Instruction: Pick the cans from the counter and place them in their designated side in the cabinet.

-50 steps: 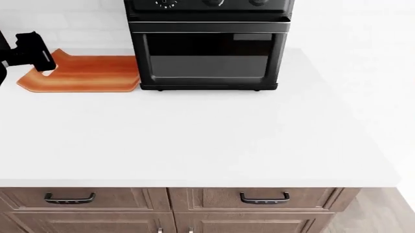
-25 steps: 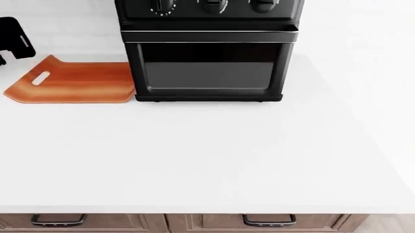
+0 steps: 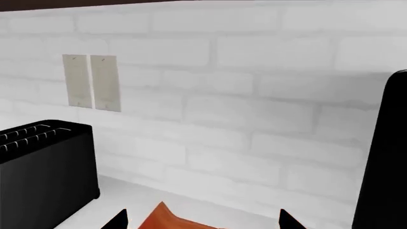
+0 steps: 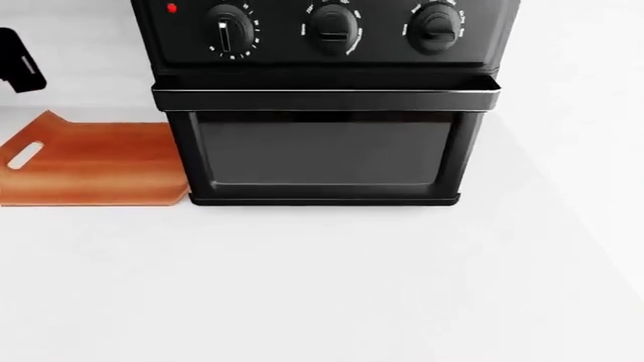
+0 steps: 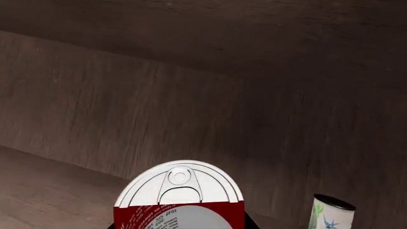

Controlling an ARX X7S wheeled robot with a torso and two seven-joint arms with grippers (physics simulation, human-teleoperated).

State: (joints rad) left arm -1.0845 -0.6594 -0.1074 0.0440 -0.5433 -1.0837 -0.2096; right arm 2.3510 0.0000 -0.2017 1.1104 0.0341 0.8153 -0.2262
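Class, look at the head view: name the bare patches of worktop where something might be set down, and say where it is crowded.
The counter lies bare in front of the oven and the cutting board, and in a strip to the oven's right. The back left is crowded: board and oven nearly meet.

My wrist camera looks into a dark brown wooden cabinet. Close in front of me a red and white can with a silver pull-tab lid fills the lower middle. Deeper in, near the back wall on the shelf, stands a small white and green container with a dark top.
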